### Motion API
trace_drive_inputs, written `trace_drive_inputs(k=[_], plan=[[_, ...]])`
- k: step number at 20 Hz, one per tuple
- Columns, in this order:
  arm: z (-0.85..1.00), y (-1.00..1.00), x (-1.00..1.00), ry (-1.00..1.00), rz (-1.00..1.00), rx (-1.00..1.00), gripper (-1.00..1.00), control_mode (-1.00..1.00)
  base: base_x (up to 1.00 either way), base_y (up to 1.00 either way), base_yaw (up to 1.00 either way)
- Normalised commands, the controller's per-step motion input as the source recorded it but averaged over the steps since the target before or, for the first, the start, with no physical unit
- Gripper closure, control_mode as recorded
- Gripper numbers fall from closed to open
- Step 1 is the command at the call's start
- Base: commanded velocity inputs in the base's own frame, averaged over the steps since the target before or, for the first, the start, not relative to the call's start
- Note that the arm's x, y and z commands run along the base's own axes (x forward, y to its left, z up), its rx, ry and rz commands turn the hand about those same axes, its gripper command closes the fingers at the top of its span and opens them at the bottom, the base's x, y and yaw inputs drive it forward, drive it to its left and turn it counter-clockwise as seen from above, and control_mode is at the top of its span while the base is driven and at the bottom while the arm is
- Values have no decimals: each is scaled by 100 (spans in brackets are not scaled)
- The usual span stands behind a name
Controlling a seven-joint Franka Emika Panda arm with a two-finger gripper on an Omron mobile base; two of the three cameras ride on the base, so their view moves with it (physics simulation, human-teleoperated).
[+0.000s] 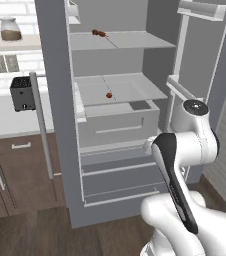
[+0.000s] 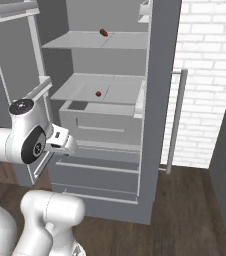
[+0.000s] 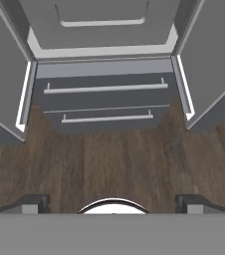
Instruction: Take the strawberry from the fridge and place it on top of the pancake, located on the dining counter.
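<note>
Pincer (image 3: 112, 201) fingers are seen set wide apart at the bottom corners of the hand view, nothing held between them; it is pointed down at the wooden floor (image 3: 114, 159) and the two lower drawers (image 3: 104, 99) of the fridge (image 1: 55, 100). The arm is judged to be folded in a resting posture, the reach not yet begun. Both fridge doors are found open, which leaves the shelves accessible. The strawberry (image 1: 109, 95) is noted on the middle shelf (image 1: 135, 90), well apart from the pincer. A longer reddish-brown item (image 1: 99, 33) lies on the shelf above (not the target). Both base views give the shelves and berry; the hand view gives the drawers instead. A toaster (image 1: 23, 93) on the countertop is recorded in the left base view alone.
</note>
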Motion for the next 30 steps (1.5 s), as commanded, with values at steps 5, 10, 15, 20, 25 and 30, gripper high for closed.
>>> trace_drive_inputs(k=[5,10,15,20,25,30], plan=[[0,1,27,-5,0,0,-100,100,15,1,0],[0,0,0,0,0,0,-100,100,88,3,0],[0,0,0,0,0,0,-100,100,65,3,4],[0,0,0,0,0,0,-100,100,59,6,7],[0,0,0,0,0,0,-100,100,56,4,7],[0,0,0,0,0,0,-100,100,50,0,3]])
